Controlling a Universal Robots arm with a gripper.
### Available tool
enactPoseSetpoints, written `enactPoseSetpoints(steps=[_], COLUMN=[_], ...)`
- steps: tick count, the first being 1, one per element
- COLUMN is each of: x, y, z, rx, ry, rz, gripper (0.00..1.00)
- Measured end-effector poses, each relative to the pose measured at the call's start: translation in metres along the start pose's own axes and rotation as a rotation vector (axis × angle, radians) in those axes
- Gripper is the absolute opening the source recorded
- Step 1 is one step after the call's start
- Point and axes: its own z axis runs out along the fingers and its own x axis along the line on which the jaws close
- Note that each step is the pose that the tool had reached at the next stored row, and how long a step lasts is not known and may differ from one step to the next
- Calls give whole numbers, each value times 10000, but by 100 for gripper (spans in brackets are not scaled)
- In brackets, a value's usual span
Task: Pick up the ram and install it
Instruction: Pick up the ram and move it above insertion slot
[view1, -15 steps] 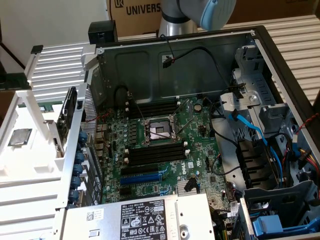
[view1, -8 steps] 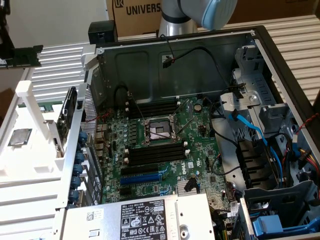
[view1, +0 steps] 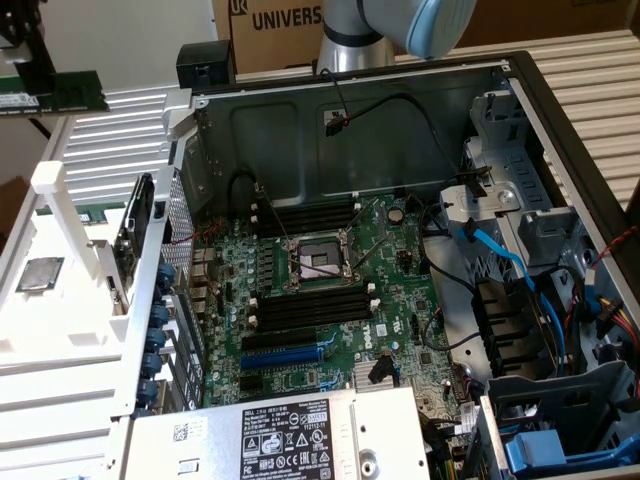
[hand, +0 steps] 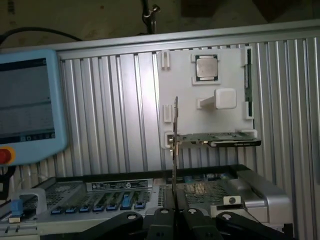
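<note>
**Green stick gripped edge-on, off to the side of the open case**

Green and thin, the ram (hand: 175, 115) stands out edge-on from between the jaws, which are closed near the middle of its length and hold it firmly. In the exterior view it hangs at the far left, outside the computer case (view1: 290, 125) and well apart from the motherboard (view1: 400, 290).

It looks light and stiff but easily damaged: a bare board with chips on its faces. It is best pinched flat across both faces near the middle, away from the contact edge. It probably won't bend much, but a skewed hold could twist it.

Inside the case, the long black slots (view1: 305, 215) look empty. Beyond the case in the wrist view lies the ribbed metal desk (hand: 115, 110). A white tray (hand: 185, 80) on it carries an expansion card (hand: 225, 140) and, farther off, a square silver chip (hand: 206, 66). A blue-edged control screen (hand: 25, 100) lies to one side.
</note>
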Motion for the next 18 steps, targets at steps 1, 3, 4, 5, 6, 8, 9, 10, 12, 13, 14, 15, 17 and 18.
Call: enactPoseSetpoints(steps=[1, 3, 4, 5, 6, 8, 9, 10, 12, 13, 14, 15, 17, 18], x=[0, -11, -17, -24, -29, -40, -44, -49, -59, -64, -68, -74, -83, -88], y=[0, -14, -54, -100, -143, -235, -279, -325, -416, -462, -507, -553, -644, -690], z=[1, 1, 1, 2, 4, 5, 6, 7, 9, 10, 11, 12, 14, 15], rx=[1, 5, 5, 5, 7, 6, 6, 7, 7, 7, 6, 6, 6, -3], ry=[0, 34, 43, 48, 50, 56, 59, 60, 63, 64, 64, 64, 64, 64], rz=[0, 1, -1, 0, 0, 0, 0, -1, -1, -1, -1, -1, 0, -3], gripper=[13, 13, 13, 13, 13, 13, 13, 13, 13, 13, 13, 13, 13, 13])
